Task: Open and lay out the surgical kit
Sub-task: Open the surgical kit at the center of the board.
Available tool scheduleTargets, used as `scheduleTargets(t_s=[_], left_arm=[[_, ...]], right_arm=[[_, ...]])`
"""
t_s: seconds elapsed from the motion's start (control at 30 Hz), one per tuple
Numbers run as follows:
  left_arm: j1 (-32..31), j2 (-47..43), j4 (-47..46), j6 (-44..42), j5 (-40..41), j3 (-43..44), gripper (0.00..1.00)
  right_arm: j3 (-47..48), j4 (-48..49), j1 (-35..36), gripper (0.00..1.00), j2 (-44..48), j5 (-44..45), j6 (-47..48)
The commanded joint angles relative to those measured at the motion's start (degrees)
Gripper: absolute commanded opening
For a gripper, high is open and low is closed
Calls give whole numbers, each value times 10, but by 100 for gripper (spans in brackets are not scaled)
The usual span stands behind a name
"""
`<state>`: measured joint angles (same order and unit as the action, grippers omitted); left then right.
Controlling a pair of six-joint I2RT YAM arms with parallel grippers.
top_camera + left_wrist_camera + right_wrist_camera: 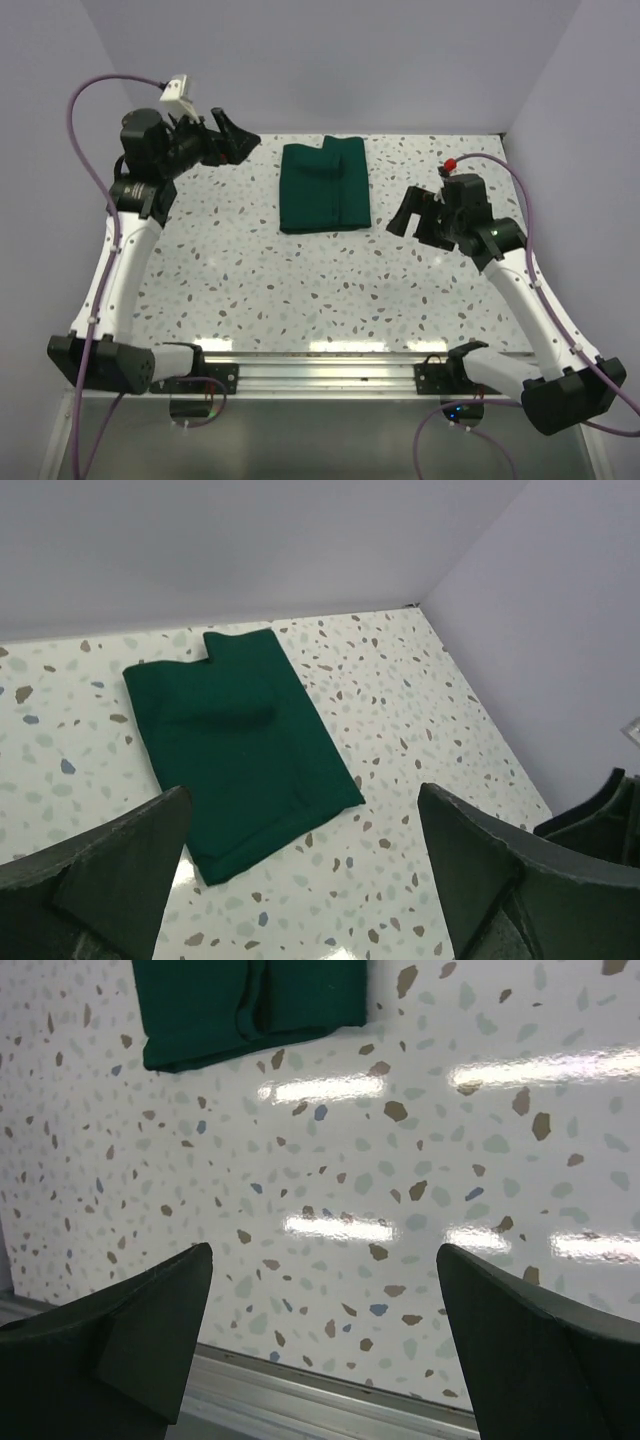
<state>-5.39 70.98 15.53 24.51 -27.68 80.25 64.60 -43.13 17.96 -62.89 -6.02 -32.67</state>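
The surgical kit is a folded dark green cloth bundle (pixel 324 186) lying flat at the back middle of the speckled table. It also shows in the left wrist view (pixel 235 742) and at the top of the right wrist view (pixel 250 1005). The steel tray and instruments are hidden. My left gripper (pixel 232 140) is open and empty, held above the table to the left of the bundle. My right gripper (pixel 412 216) is open and empty, to the right of the bundle. Neither touches the cloth.
Pale walls close the table at the back and both sides. A metal rail (pixel 330 358) runs along the near edge between the arm bases. The left wrist view shows the right arm's gripper (pixel 600 810) at its right edge.
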Motion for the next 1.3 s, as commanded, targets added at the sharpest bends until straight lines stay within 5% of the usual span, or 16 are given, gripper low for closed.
scheduleTargets(t_s=[0.0,0.1,0.13,0.17,0.27,0.33,0.4,0.43,0.53,0.57,0.6,0.67,0.73,0.77,0.97,1.27], left_arm=[[-1,59,77,8,-18,163,100],[-1,54,-86,100,-189,123,100],[-1,44,-323,174,-218,58,100],[-5,36,-418,326,-210,-90,100],[-36,83,-624,508,-203,-279,100],[-65,187,-682,514,-278,-263,100],[-95,155,-561,407,-232,-226,100],[-126,152,-239,210,-181,-166,100],[-233,298,296,-42,191,268,100],[-264,353,377,-57,399,479,100],[-284,423,431,-56,483,525,100],[-283,396,366,-19,464,353,100],[-247,384,326,7,344,289,100],[-248,389,327,12,358,270,100],[-373,484,397,14,535,353,100],[-411,560,391,16,536,391,100]], right_arm=[[40,-55,-1,99,22,71,10],[38,-64,-1,99,51,73,30],[33,-62,1,99,61,74,25],[25,-57,-1,99,70,74,8],[-9,-32,0,99,95,53,-14],[-12,-28,-1,99,103,32,-10],[-1,-57,-1,99,107,38,1],[0,-66,-1,99,114,49,8],[-17,-78,-2,99,127,79,37],[-24,-79,-1,99,134,101,41],[-33,-79,-1,99,137,111,41],[-41,-74,-1,99,132,109,45],[-44,-70,-1,99,124,92,46],[-41,-71,-1,99,115,87,45],[-44,-73,-1,99,115,87,46],[-49,-95,-1,99,123,100,49]])
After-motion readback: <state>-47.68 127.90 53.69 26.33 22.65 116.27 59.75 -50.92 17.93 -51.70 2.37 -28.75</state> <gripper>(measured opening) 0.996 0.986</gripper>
